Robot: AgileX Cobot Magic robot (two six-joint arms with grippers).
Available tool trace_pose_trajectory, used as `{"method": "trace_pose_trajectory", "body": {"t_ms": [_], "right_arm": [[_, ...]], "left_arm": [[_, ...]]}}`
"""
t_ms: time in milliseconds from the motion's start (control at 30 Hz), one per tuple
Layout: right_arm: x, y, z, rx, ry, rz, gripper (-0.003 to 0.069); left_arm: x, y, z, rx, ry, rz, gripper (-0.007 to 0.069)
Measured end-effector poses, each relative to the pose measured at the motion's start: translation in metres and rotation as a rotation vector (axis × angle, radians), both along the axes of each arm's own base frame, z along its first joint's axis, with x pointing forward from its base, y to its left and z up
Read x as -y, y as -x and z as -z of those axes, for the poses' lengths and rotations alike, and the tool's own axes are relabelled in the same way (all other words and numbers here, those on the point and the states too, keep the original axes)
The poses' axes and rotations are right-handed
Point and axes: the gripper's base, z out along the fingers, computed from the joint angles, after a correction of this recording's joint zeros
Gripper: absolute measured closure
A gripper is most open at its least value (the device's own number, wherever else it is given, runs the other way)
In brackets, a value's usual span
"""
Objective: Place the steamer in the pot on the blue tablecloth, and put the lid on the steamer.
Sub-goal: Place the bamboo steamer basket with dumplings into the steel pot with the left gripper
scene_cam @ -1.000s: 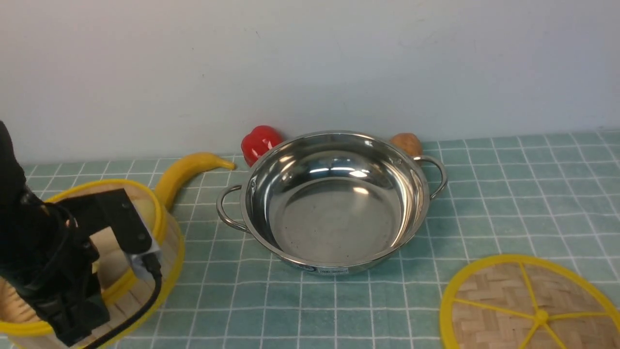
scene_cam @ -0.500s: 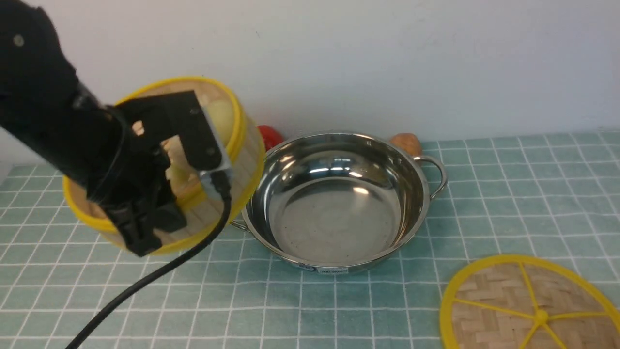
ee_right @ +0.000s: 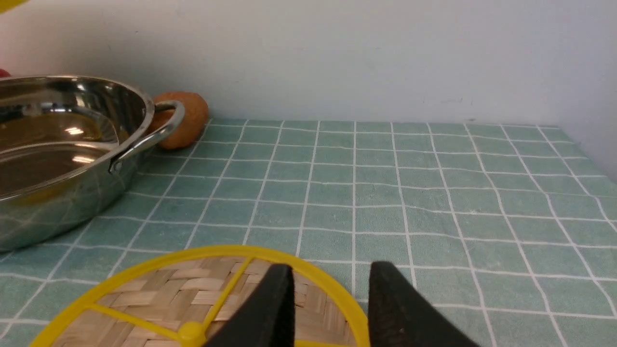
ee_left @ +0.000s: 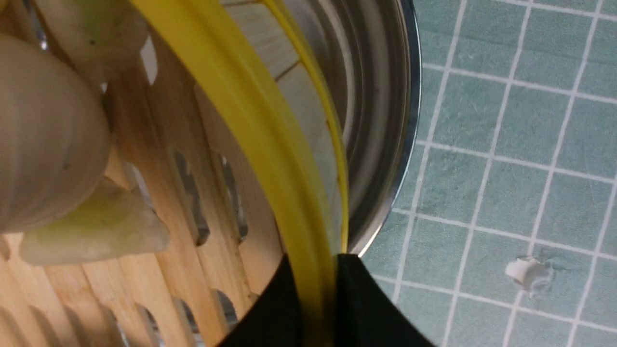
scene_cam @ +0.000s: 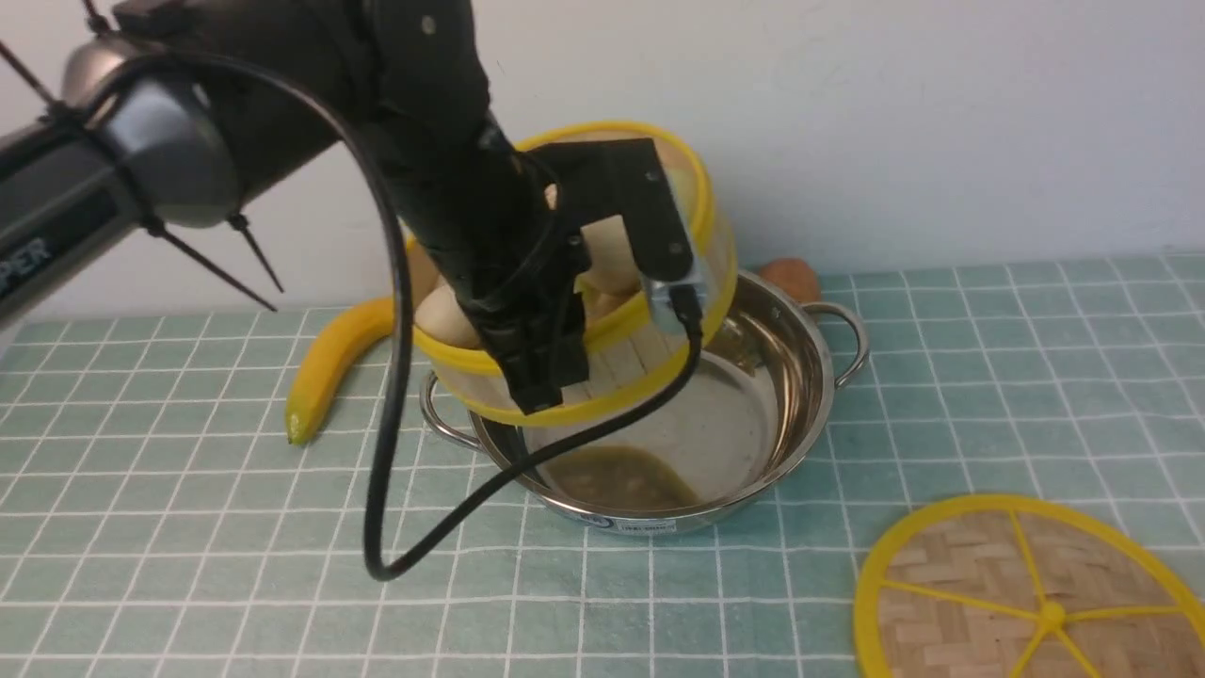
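My left gripper (scene_cam: 538, 381) is shut on the near rim of the steamer (scene_cam: 629, 363) and holds it tilted over the left half of the pot (scene_cam: 800, 377), off the pot's floor. In the left wrist view the black fingers (ee_left: 356, 299) pinch the yellow rim (ee_left: 250, 125), with pale buns (ee_left: 43, 135) on the slats and the pot wall (ee_left: 381, 120) just outside. The lid (scene_cam: 1026, 593) lies flat on the blue tablecloth (scene_cam: 988, 377) at the front right. My right gripper (ee_right: 330, 274) is open, held well above the table near the lid; it is not in the front view.
A banana (scene_cam: 329, 363) lies left of the pot. A brown potato (scene_cam: 791, 278) sits behind the pot's right handle, by the wall. My left arm's black cable (scene_cam: 386, 471) hangs in front of the pot. A small white scrap (ee_left: 528, 274) lies on the cloth.
My left arm has lifted the steamer from the cloth's left side and carried it right, to above the pot. The pot and lid have not moved.
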Motion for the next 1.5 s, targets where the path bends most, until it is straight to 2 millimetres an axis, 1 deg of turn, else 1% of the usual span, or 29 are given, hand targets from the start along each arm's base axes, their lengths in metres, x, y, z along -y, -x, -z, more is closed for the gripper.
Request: {"method": "trace_pose_trajectory", "body": {"t_ms": [33,100,133,300,400,633,667,800,900,1067,1167,1200,1333,1433,1500], "right_arm": [[0.0,0.0,0.0,0.0,0.0,0.0,0.0416],[0.0,0.0,0.0,0.0,0.0,0.0,0.0416],[0.0,0.0,0.0,0.0,0.0,0.0,0.0416],[0.0,0.0,0.0,0.0,0.0,0.0,0.0416],[0.0,0.0,0.0,0.0,0.0,0.0,0.0416],[0.0,0.0,0.0,0.0,0.0,0.0,0.0416],[0.0,0.0,0.0,0.0,0.0,0.0,0.0416],[0.0,0.0,0.0,0.0,0.001,0.0,0.0416],[0.0,0.0,0.0,0.0,0.001,0.0,0.0416],[0.0,0.0,0.0,0.0,0.001,0.0,0.0416],[0.0,0.0,0.0,0.0,0.001,0.0,0.0416],[0.0,0.0,0.0,0.0,0.001,0.0,0.0416],[0.0,0.0,0.0,0.0,0.001,0.0,0.0416],[0.0,0.0,0.0,0.0,0.001,0.0,0.0416],[0.0,0.0,0.0,0.0,0.001,0.0,0.0416]], "left_arm": [[0.0,0.0,-0.001,0.003,0.001,0.003,0.0574],[0.009,-0.004,0.005,0.006,-0.007,0.06,0.0574],[0.01,-0.004,0.006,0.006,-0.009,0.067,0.0574],[0.017,-0.01,0.027,-0.027,-0.04,0.119,0.0574],[0.02,-0.017,0.045,-0.058,-0.068,0.138,0.0574],[0.027,-0.028,0.071,-0.063,-0.066,0.155,0.0574],[0.027,-0.028,0.071,-0.063,-0.066,0.155,0.0574],[0.029,-0.032,0.088,-0.1,-0.083,0.156,0.0574],[0.03,-0.033,0.095,-0.115,-0.087,0.157,0.0574],[0.034,-0.033,0.097,-0.128,-0.049,0.148,0.0561],[0.036,-0.034,0.095,-0.116,-0.023,0.141,0.052],[0.037,-0.034,0.095,-0.117,-0.014,0.14,0.0491],[0.038,-0.034,0.093,-0.107,-0.009,0.14,0.0306],[0.038,-0.034,0.093,-0.109,-0.009,0.126,0.0213],[0.038,-0.035,0.091,-0.106,-0.007,0.116,0.0186]]}}
